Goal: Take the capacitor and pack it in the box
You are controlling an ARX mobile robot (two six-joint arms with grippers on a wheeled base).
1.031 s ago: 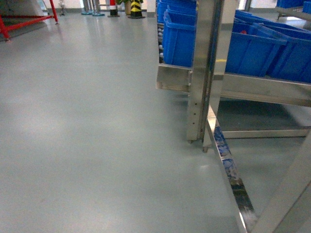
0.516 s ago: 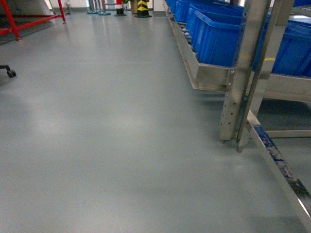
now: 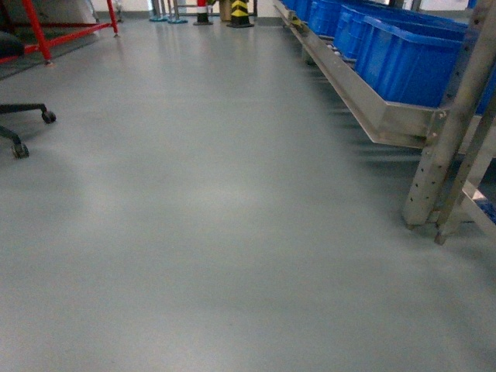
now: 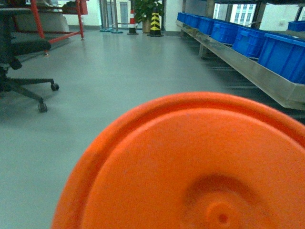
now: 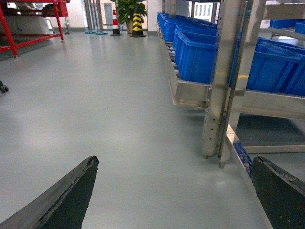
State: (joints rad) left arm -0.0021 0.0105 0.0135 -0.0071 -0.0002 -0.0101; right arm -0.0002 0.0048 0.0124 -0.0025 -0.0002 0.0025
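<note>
Neither the capacitor nor the box shows in any view. My right gripper (image 5: 175, 162) is open, its two dark fingers (image 5: 66, 195) spread wide over bare grey floor with nothing between them. A large round orange plastic disc (image 4: 190, 167) with a raised rim fills the lower part of the left wrist view. It covers the place where my left gripper's fingers would show, so I cannot see them. The head view shows neither arm.
A steel rack (image 3: 434, 155) carrying blue bins (image 3: 403, 58) runs along the right; its legs (image 5: 217, 100) stand close ahead of my right gripper. An office chair (image 4: 24, 57) stands at left, its wheels (image 3: 19, 151) on the floor. A red frame (image 3: 46, 35) and a striped bollard (image 3: 239, 11) are far back.
The head view has swung left: the rack and blue bins slid toward the right edge, and the chair wheels came into view at the left.
</note>
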